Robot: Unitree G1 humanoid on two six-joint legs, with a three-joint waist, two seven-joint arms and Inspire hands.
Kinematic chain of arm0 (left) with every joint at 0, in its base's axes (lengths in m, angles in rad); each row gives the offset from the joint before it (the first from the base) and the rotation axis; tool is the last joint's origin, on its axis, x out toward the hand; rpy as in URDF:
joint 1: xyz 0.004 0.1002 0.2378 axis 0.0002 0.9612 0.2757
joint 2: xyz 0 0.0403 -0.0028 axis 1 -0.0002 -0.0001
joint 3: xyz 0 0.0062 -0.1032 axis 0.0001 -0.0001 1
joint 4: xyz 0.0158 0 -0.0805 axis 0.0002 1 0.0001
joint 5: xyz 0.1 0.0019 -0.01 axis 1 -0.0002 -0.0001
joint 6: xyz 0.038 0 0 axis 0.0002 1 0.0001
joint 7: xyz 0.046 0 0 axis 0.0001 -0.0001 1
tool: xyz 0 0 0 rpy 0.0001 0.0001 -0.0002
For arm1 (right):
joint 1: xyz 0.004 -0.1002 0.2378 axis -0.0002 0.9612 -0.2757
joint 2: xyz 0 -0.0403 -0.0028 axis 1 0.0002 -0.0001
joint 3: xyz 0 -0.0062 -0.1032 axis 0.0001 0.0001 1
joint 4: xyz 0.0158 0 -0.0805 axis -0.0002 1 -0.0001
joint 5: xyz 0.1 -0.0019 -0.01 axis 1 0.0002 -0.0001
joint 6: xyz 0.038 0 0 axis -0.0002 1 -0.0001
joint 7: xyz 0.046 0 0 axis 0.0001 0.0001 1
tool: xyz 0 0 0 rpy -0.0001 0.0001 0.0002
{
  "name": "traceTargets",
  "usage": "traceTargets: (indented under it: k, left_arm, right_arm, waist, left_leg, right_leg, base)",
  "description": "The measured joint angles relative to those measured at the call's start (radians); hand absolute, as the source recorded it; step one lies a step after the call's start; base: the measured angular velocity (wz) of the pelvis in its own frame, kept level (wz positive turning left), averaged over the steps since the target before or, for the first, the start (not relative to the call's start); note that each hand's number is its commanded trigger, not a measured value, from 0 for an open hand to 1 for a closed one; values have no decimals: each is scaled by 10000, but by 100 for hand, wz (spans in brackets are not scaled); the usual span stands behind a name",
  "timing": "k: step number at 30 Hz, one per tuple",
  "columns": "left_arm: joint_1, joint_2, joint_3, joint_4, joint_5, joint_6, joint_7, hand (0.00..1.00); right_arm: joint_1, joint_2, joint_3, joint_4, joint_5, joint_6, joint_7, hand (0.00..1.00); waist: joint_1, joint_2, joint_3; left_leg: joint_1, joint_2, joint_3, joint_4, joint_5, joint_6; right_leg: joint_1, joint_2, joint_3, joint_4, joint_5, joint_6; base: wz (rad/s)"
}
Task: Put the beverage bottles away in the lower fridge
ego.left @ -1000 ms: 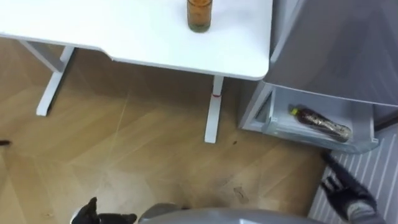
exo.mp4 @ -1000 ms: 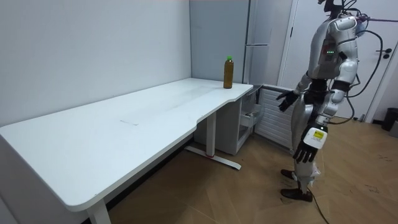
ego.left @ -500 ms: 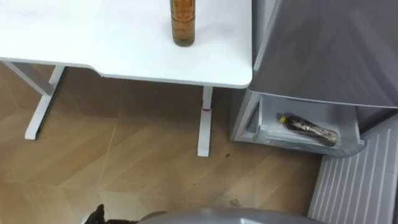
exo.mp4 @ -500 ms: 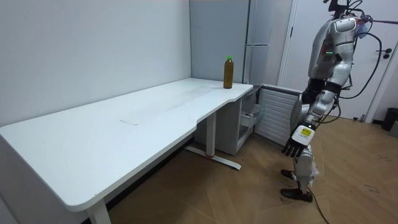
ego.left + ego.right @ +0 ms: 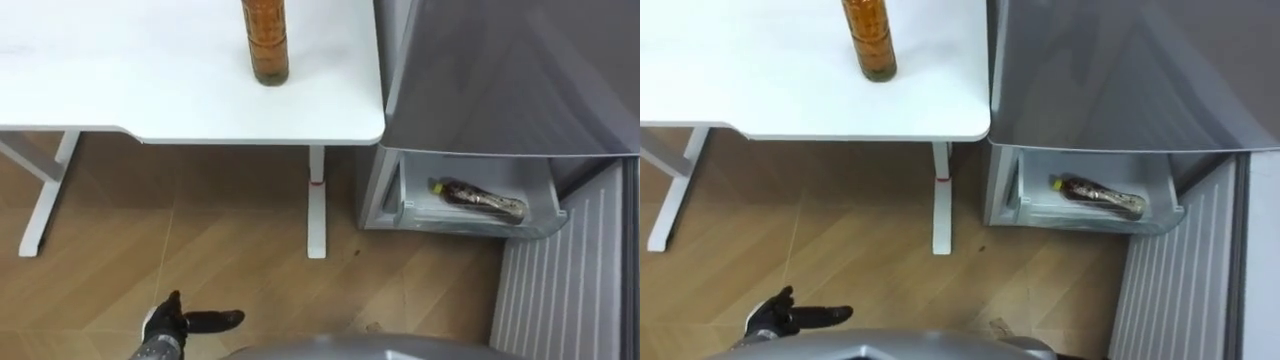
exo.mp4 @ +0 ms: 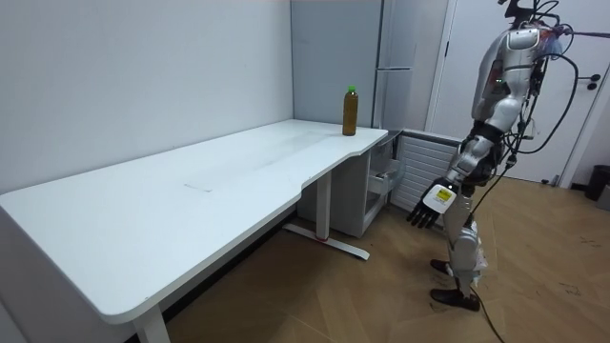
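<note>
Your left hand [image 5: 163, 326] hangs open (empty); one bottle [image 5: 265, 42] stands on the bench [image 5: 110, 95], a second bottle [image 5: 478, 200] lies in the fridge drawer [image 5: 455, 219].

The robot stands upright at the room view's right, its left arm hanging down and angled a little forward of the body. The left hand [image 5: 162, 325] sits low, fingers straight and loosely spread, thumb out sideways, holding nothing.
</note>
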Motion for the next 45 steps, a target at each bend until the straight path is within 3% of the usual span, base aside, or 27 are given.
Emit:
traceTargets:
  k: [5, 12, 15, 17, 20, 24, 28, 34, 40, 45]
  left_arm:
    - [-168, -22, 639, -103, -385, -123, 292, 0]
    - [-190, -22, 725, -385, -455, -190, 755, 0]
    - [-183, -22, 1006, -1211, -581, -228, 1092, 0]
    - [-182, -18, 1060, -2484, -681, -324, 1536, 0]
    - [-382, 7, 1065, -3251, -625, -967, 2021, 0]
    - [-350, 9, 1075, -4821, -560, -1021, 2689, 0]
    - [-355, 18, 1082, -5459, -507, -1467, 3182, 0]
    - [-344, 49, 1040, -6905, 162, -1511, 3569, 0]
    - [-378, 67, 967, -7579, 302, -1514, 3600, 0]
    - [-470, 83, 827, -8071, 272, -1497, 3508, 0]
  right_arm:
    - [-36, -8, -274, 2, -642, -16, 12, 0]
    - [-58, -1, -260, 0, -947, -55, 21, 0]
    - [-118, 14, -257, -1, -962, -154, -34, 0]
    - [-188, 19, -252, 2, -1053, -274, -129, 0]
    - [-294, 21, -232, 6, -1240, -447, -119, 0]
    - [-234, 21, -241, 4, -1292, -617, -95, 0]
    - [-189, 22, -253, 61, -1391, -791, 0, 0]
    - [-224, 31, -273, 214, -1627, -800, 38, 0]
    - [-268, 32, -261, 215, -1649, -524, 267, 0]
    - [-305, 35, -260, 215, -1648, -513, 255, 0]
  waist:
    - [0, 14, -25]
    - [30, -6, -26]
    - [82, -50, -7]
    - [82, -99, -5]
    - [63, -87, -19]
    - [34, -144, -46]
    - [25, -53, -28]
    - [-96, -58, -21]
    - [-251, -27, -24]
    - [-338, -7, -23]
  left_leg:
    - [88, 5, 24, -11, -30, -19]
    - [151, 24, -35, -28, -44, -18]
    - [187, 23, -52, -81, -44, -19]
    - [140, 21, -70, -84, -45, -18]
    - [100, 15, -66, -93, -41, -12]
    - [85, 15, -73, -91, -41, -12]
    - [315, 19, -72, -86, -41, -13]
    - [213, 25, -180, -173, -48, -9]
    - [235, -22, -334, -141, -49, -3]
    - [245, -38, -438, -130, -49, -4]
  right_leg:
    - [-2, 45, 103, 9, 10, -18]
    - [10, 50, 123, 27, 13, -22]
    - [69, 78, 194, 10, 14, -23]
    - [14, 74, 207, 3, 13, -22]
    - [-43, 77, 257, 16, 20, -18]
    - [-22, 82, 253, 24, 23, -21]
    - [167, 79, 357, -14, 23, -21]
    - [83, 92, 320, 13, 23, -21]
    - [134, 98, 298, 32, 37, -22]
    - [160, 118, 296, 18, 44, -32]
  base:
    - [-10]
    - [-1]
    - [-3]
    - [0]
    - [-5]
    - [-4]
    - [-9]
    - [4]
    - [2]
    - [2]
